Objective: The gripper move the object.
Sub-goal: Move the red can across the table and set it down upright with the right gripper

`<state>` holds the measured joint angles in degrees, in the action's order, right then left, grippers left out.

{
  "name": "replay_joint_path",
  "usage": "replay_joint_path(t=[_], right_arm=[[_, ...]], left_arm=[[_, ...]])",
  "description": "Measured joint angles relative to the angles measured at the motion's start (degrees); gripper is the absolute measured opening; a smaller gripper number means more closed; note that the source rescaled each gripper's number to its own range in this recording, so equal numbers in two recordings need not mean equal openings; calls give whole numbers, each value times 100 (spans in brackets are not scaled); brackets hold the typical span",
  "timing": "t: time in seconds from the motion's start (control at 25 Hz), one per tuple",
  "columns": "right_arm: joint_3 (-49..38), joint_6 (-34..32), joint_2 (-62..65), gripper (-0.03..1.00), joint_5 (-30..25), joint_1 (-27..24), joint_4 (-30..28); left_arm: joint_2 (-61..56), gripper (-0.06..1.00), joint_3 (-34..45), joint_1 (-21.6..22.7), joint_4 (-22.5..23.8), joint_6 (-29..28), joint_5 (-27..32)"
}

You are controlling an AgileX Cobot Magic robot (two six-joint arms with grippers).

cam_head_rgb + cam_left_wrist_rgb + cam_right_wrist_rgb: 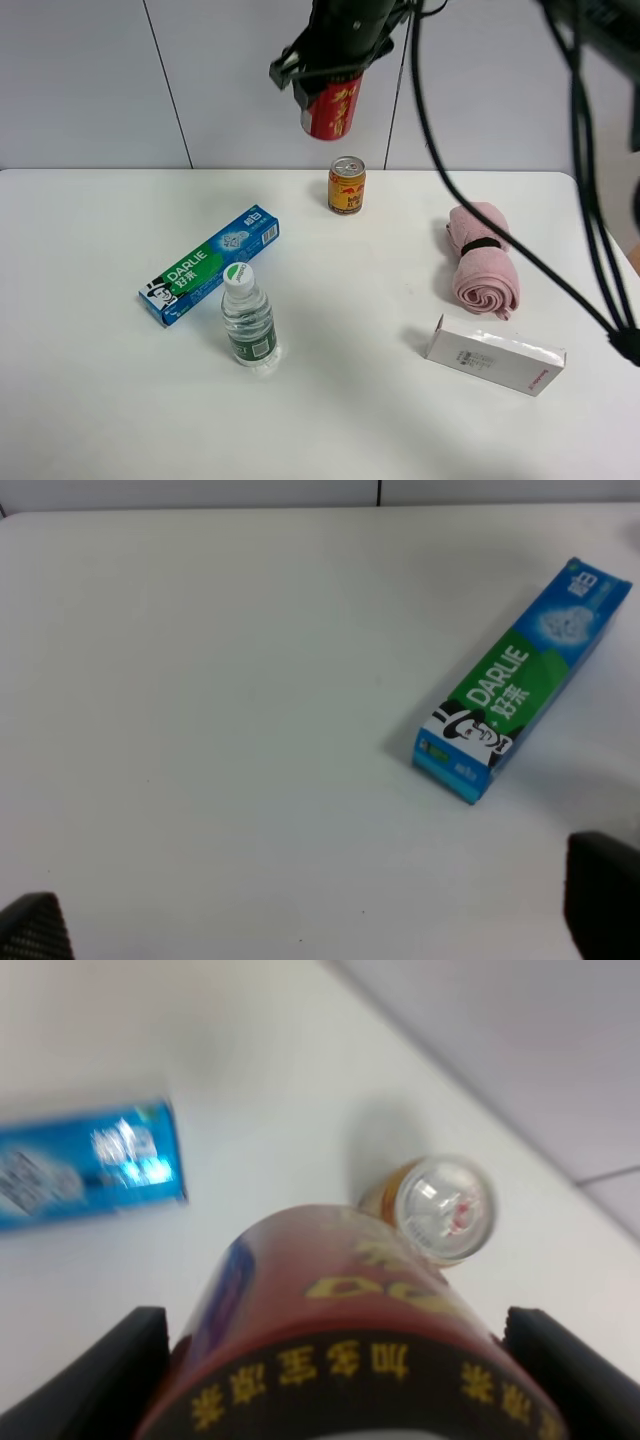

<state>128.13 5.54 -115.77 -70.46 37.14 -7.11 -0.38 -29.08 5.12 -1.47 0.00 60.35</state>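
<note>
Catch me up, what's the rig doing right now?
The right gripper is clamped on the red can and holds it in the air over the back of the table, near the upright yellow-gold can. The left gripper hangs open and empty over the table near the toothpaste box. The water bottle, pink towel and white box sit apart from both grippers.
</note>
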Motion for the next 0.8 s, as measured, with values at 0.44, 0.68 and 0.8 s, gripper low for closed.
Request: replay_joint_path(t=[0.44, 0.68, 0.8], right_arm=[[-1655, -350, 2358, 0, -51, 0, -698], [-3275, -1198, 3738, 0, -111, 0, -1423], [-4103, -1638, 4331, 0, -111, 0, -1622]], left_arm=[[0, 100, 0, 0, 0, 0, 0], [0, 100, 0, 0, 0, 0, 0], [0, 100, 0, 0, 0, 0, 0]])
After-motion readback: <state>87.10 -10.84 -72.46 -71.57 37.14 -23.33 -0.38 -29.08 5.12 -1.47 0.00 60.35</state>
